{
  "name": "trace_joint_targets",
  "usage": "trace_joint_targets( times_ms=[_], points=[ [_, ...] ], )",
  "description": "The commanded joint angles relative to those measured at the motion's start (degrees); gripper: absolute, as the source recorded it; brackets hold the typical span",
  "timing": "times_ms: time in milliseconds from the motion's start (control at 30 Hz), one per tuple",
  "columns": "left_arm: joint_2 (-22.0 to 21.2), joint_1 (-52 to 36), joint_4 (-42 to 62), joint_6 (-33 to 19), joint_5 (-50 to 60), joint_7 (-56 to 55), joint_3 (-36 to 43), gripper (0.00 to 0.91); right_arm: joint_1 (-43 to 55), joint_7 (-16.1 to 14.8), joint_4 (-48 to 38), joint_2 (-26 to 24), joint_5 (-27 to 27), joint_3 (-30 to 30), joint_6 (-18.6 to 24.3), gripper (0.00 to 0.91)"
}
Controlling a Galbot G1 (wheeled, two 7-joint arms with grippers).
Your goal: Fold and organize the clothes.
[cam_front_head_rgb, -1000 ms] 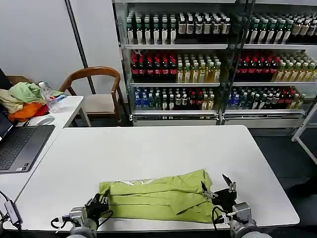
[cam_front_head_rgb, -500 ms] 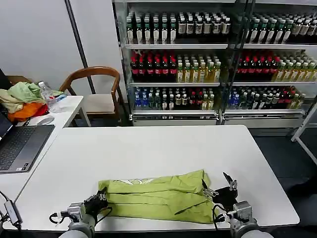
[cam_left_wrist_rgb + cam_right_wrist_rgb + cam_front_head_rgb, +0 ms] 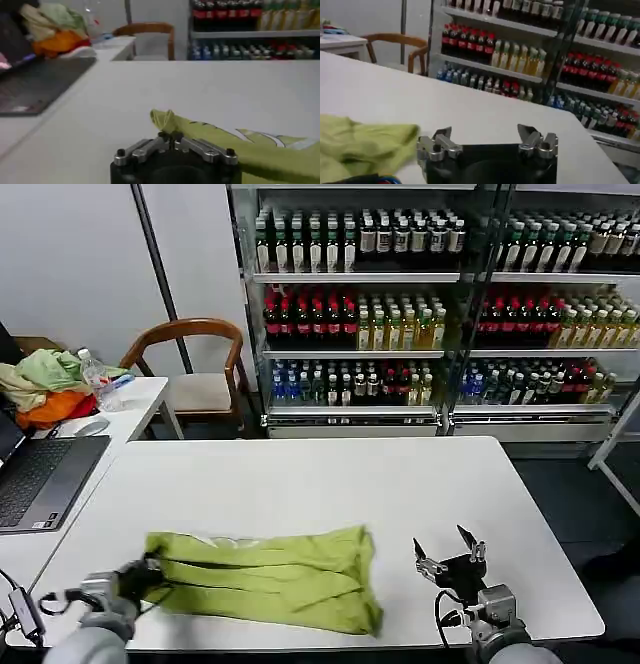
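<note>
1. Lime-green T-shirt (image 3: 265,577) lies folded into a long band on the white bench (image 3: 300,484), near the front edge, left of centre.
2. Left tool (image 3: 138,576) at the shirt's left end, fingers clamped on a bunched fold of cloth.
3. Right tool (image 3: 450,561) off the shirt's right end, fingers apart, holding nothing, clear of the fabric.

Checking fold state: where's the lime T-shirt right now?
In the head view the lime T-shirt lies bunched along the white table's near edge, left of centre, its left end pinched by the left gripper; the open right gripper stands clear of it.
</note>
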Motion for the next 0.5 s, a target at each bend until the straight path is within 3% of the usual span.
trace_joint_targets(
  times_ms=[33,233,333,500],
  points=[
    [2.7,2.0,4.6,3.2,1.0,3.2,-19.6,0.04,-0.2,0.0,0.3,0.0,0.4,1.7,0.3,0.907],
    [1.6,2.9,-1.8,3.3,-0.5,3.4,-17.2,0.04,-0.1,0.0,0.5,0.0,0.5,1.9,0.3,0.907],
    [-1.5,2.5,-8.6,3.2,-7.4,2.0,-12.9,0.04,-0.3,0.0,0.6,0.3,0.4,1.9,0.3,0.907],
    [-6.2,1.9,-14.5,2.7,-5.5,5.3,-3.3,0.04,-1.9,-0.1,1.8,-0.1,0.3,3.2,0.1,0.907]
  ],
)
